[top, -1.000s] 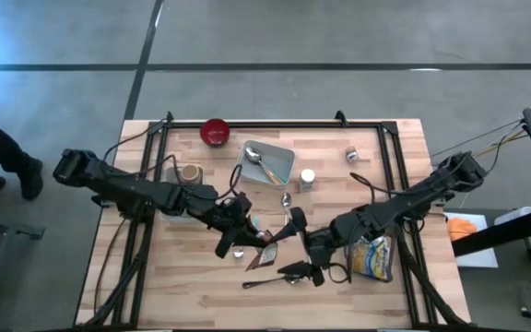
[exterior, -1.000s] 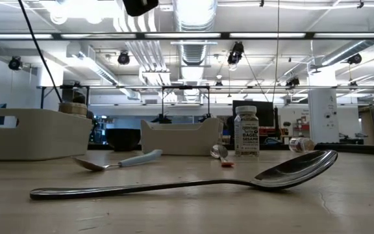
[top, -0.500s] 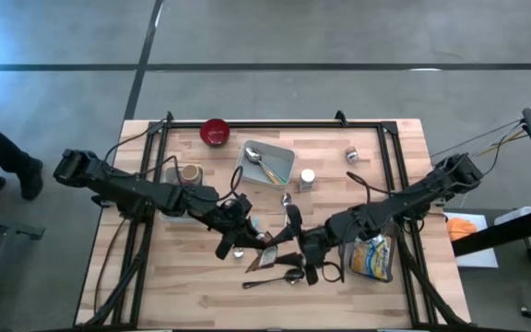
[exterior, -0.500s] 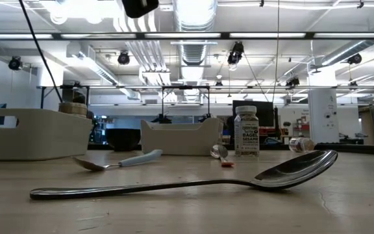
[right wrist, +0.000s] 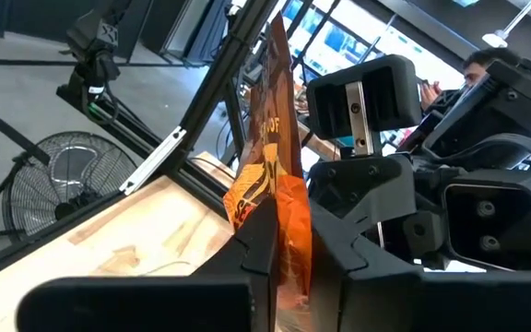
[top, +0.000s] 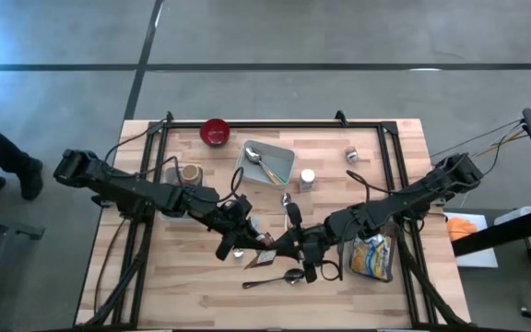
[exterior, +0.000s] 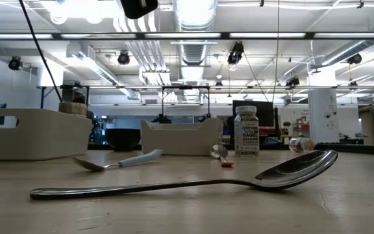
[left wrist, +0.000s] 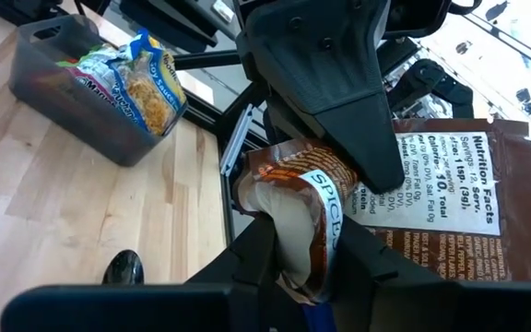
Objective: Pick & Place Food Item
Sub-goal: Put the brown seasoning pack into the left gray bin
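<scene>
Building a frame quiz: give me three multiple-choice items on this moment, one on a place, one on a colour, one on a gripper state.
1. Where does the grey bin hold a spoon?
A. table's far middle B. near left corner C. off the table

2. The bowl at the far edge is:
A. blue B. red C. white

3. The right gripper is:
A. open over the bin B. shut on the brown pouch C. out of view

Key: 1 A, high view shows it there. 2 B, plainly red. 3 B, its fingers pinch the pouch, which the left gripper also holds.
</scene>
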